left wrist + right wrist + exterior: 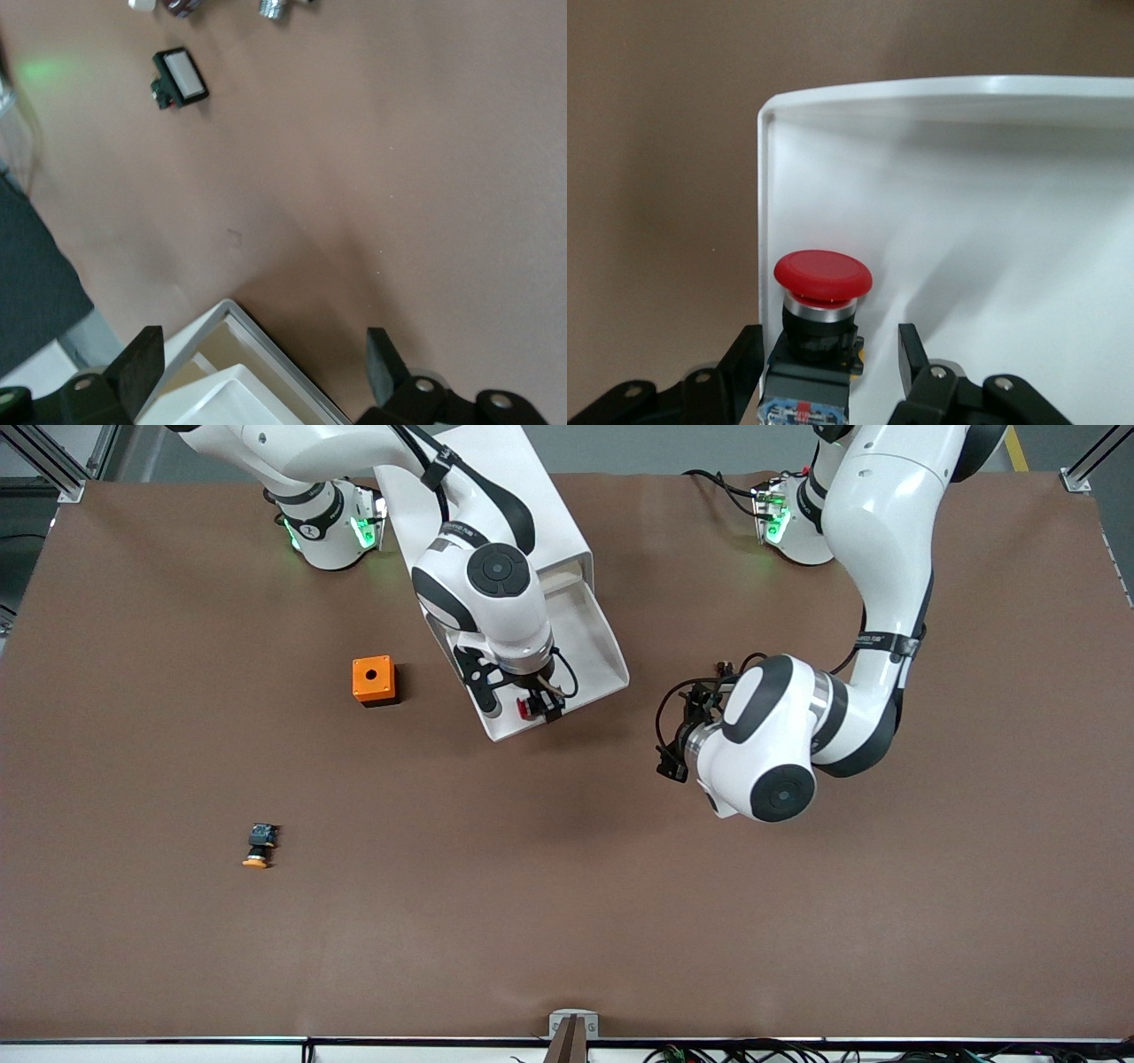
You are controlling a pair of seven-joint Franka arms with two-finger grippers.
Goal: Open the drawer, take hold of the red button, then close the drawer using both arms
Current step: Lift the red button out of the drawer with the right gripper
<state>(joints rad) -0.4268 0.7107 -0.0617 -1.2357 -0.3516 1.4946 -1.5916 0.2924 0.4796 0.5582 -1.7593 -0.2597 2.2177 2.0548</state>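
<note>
The red-capped button is sitting between the spread, unclenched jaws of the right gripper, untouched by either finger, inside the pulled-out white drawer near its front corner. The right arm is reaching straight down over that drawer, while the left gripper is hovering over the brown table beside the drawer, tilted sideways, jaws wide apart and holding nothing. No writing is readable.

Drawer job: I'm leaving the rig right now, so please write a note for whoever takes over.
The right tool is open, fingers astride the button in a front corner of the drawer; not clamped yet.
The left tool is open and empty, waiting over bare table beside the drawer.
Done: drawer pulled out.
Left: grip and lift the button, then close the drawer.
</note>
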